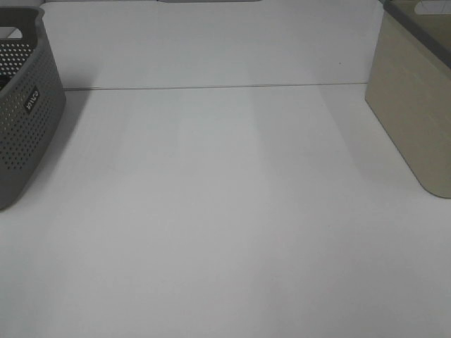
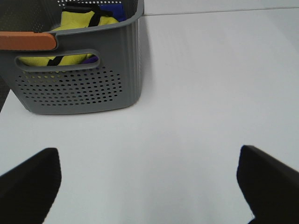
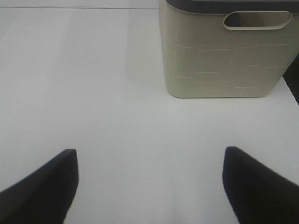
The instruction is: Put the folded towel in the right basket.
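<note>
**Both grippers empty, towel not on the table**

The left gripper point(image 2: 149, 186) and right gripper point(image 3: 149, 186) hang spread wide over the bare white table point(image 1: 225, 232), holding nothing. Yellow and blue cloth point(image 2: 79, 21) sits in the grey perforated plastic basket point(image 2: 79, 88) at the left; whether that's the folded towel, I can't tell. The beige plastic basket with a dark rim point(image 3: 224, 51) waits at the right. A careless grab could unfold it or snag the basket wall.
</note>
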You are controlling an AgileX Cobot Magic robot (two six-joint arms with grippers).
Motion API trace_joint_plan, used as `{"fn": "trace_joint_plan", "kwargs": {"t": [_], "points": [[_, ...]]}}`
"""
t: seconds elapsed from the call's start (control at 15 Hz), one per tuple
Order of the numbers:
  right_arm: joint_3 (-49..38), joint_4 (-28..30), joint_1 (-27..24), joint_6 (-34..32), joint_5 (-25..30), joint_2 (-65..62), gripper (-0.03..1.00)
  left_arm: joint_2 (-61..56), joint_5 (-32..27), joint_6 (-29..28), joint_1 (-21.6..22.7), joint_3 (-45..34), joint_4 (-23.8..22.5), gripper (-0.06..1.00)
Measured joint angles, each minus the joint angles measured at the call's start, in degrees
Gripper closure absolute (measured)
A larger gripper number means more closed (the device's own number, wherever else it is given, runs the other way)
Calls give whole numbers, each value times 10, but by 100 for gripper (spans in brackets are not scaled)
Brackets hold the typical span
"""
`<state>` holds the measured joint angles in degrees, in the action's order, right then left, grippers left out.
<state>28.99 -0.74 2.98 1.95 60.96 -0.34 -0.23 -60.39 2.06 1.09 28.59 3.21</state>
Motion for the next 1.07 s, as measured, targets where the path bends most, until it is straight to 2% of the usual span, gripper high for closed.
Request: {"fn": "trace_joint_plan", "kwargs": {"t": [1.07], "points": [[0,0,0,0,0,0,17,0,0,0,0,0,0,-3]]}}
